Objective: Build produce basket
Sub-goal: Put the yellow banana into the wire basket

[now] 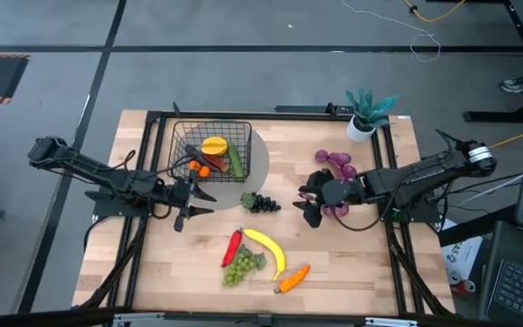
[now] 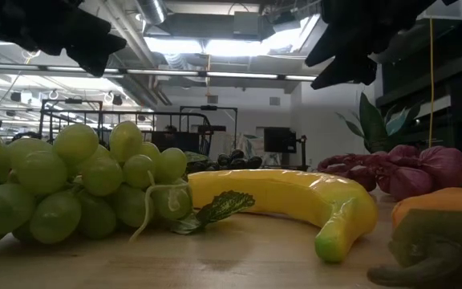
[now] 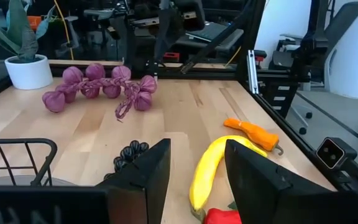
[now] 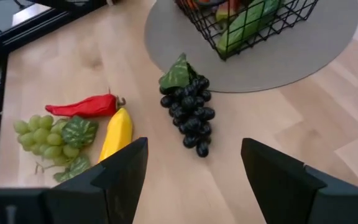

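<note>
High view: black wire basket (image 1: 212, 151)

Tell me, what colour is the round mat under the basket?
Grey mat; the right wrist view shows it best.

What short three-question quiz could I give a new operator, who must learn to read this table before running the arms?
1. True or false: the banana lies in the basket.
2. What lies on the table between the two grippers? A) carrot B) dark grapes C) chili
3. Fill in: the basket stands on a round grey ____.

Key
1. False; it lies on the table beside the chili.
2. B, the dark grapes, between the left gripper and right gripper.
3. Mat.
</note>
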Robot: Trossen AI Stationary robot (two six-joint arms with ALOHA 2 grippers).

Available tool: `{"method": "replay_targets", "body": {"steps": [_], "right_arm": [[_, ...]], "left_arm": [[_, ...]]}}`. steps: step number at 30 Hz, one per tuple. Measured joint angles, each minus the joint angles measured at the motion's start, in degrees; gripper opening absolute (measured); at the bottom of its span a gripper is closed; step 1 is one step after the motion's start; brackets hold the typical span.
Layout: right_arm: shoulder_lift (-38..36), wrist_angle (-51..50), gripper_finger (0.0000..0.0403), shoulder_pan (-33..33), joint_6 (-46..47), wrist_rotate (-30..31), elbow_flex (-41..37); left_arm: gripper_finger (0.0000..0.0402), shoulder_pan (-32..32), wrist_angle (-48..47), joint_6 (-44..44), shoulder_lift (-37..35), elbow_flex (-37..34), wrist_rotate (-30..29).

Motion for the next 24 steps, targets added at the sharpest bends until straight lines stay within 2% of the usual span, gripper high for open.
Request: {"method": "replay_targets", "body": {"steps": [5,12,20,24], "right_arm": [[0.07,-2.89,0.0261,-1.44,-3.97,-1.72,3.21],[2.12,-17.4,0.0261,-2.82,-2.89,-1.74,10.93],[14.01,-17.36,0.0261,-3.01,-7.41,-2.98,15.78],[21.26,-16.81,0.0261,-3.1,-10.17,-3.06,20.61]], "left_arm": [[0.0147,0.0,0.0,0.02,0.02,0.0,0.0],[0.0147,0.0,-0.2,1.49,0.02,-0.02,0.0],[0.0147,0.0,-0.3,1.5,0.02,-0.02,0.0],[0.0147,0.0,-0.7,1.5,0.04,-0.02,0.0]]}}
